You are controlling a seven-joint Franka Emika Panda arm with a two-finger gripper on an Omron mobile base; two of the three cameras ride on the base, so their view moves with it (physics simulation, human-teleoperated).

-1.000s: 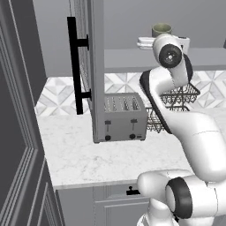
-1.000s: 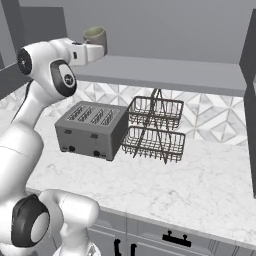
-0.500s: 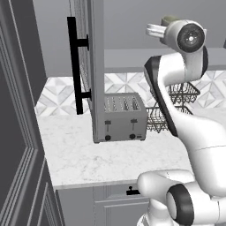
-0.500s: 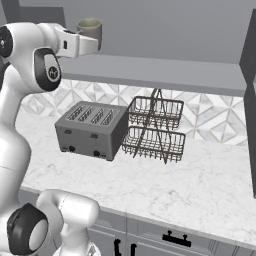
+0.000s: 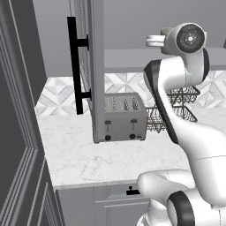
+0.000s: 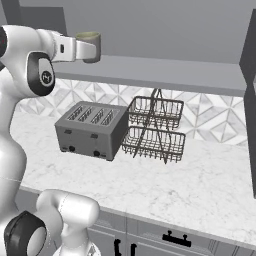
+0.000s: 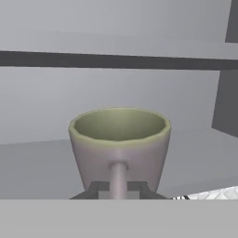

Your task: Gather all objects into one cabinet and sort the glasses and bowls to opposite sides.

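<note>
Grey-brown, that cup (greenish inside), upright, gripper clenched on its handle at six o'clock, above the cabinet shelf.

We count one cup, grey-brown with a green inside, above the toaster. There is one toaster, silver, with four slots on top. Right beside the toaster we see one wire rack with two baskets, one over the other. Above the toaster runs one grey shelf. Left of the toaster hangs one cabinet door with one black handle.
</note>
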